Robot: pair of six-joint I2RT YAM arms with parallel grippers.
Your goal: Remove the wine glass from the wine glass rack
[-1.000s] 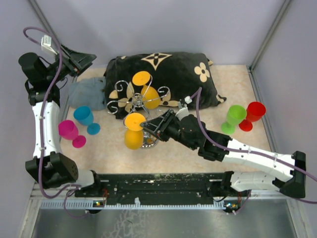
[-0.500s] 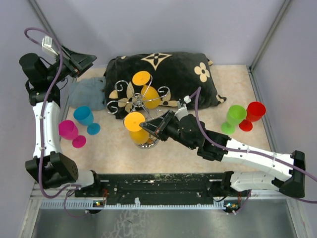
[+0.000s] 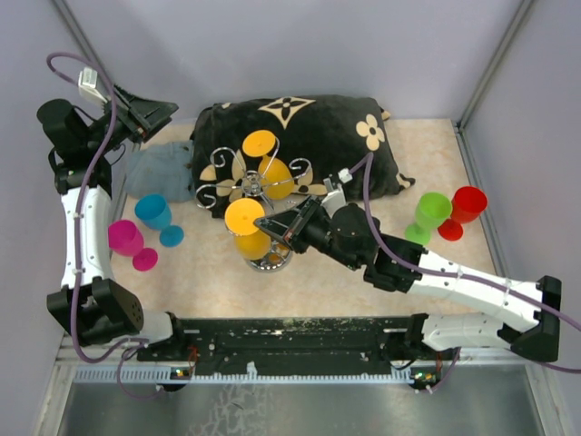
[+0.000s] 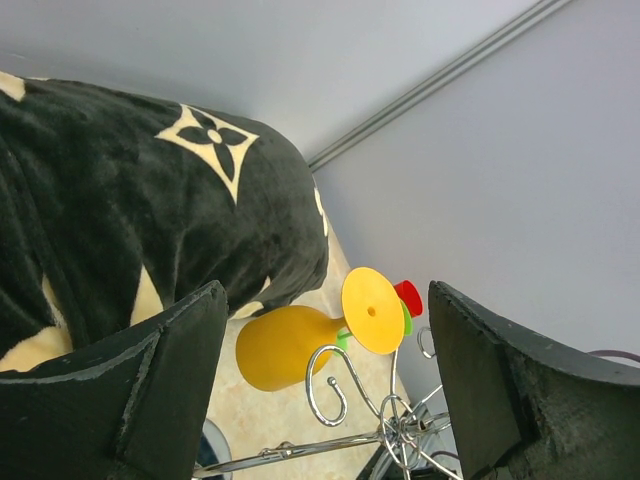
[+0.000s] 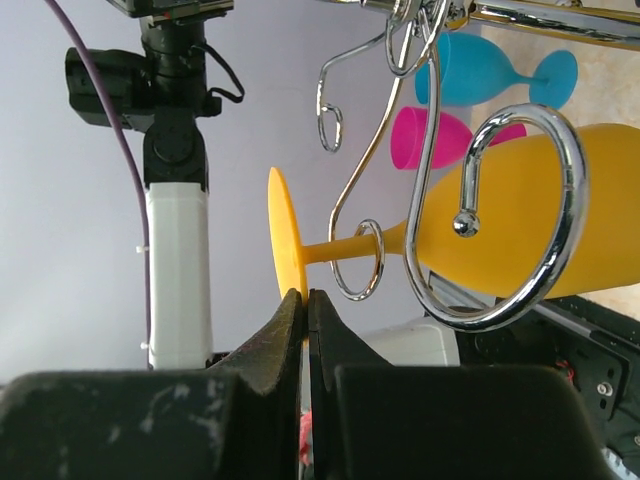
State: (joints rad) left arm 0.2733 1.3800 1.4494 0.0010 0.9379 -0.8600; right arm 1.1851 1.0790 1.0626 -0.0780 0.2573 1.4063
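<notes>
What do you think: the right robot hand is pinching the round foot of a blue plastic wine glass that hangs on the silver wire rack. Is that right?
Not quite: the glass is yellow, not blue. The right wrist view shows the right gripper pinching the round foot of a yellow plastic wine glass that hangs on the silver wire rack. The blue glass is off the rack, on the table.

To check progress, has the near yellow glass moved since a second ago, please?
Yes; the near yellow glass has shifted, but only a little.
</notes>
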